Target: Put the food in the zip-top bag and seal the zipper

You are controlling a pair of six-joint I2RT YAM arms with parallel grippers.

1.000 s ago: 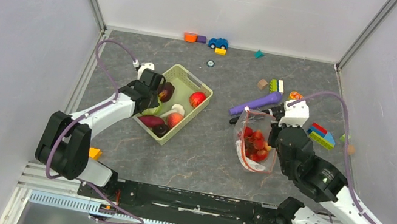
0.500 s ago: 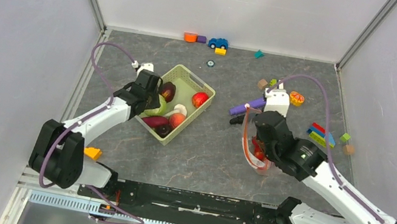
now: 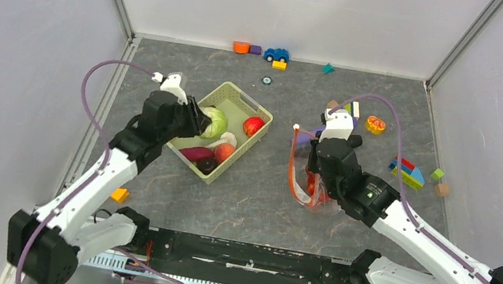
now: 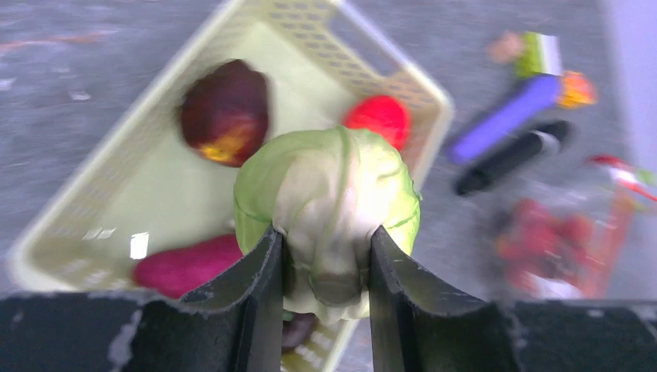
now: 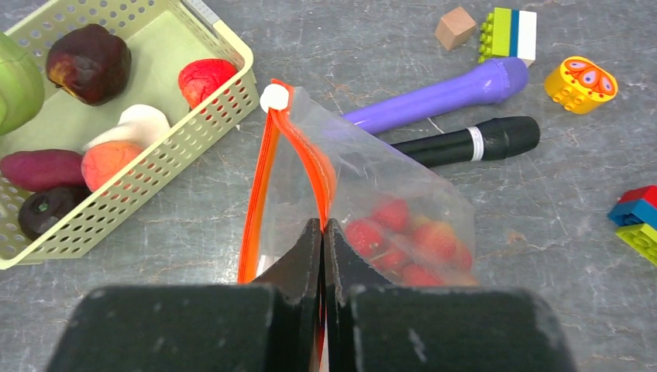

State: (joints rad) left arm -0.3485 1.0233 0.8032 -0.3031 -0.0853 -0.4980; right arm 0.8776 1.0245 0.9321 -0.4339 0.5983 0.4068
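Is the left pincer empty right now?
No, the left pincer grips the green cabbage over the light-green basket.

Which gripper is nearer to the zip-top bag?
Right. The right gripper is shut on the zip-top bag at its zipper; the left gripper holds the cabbage over the basket, apart from the bag.
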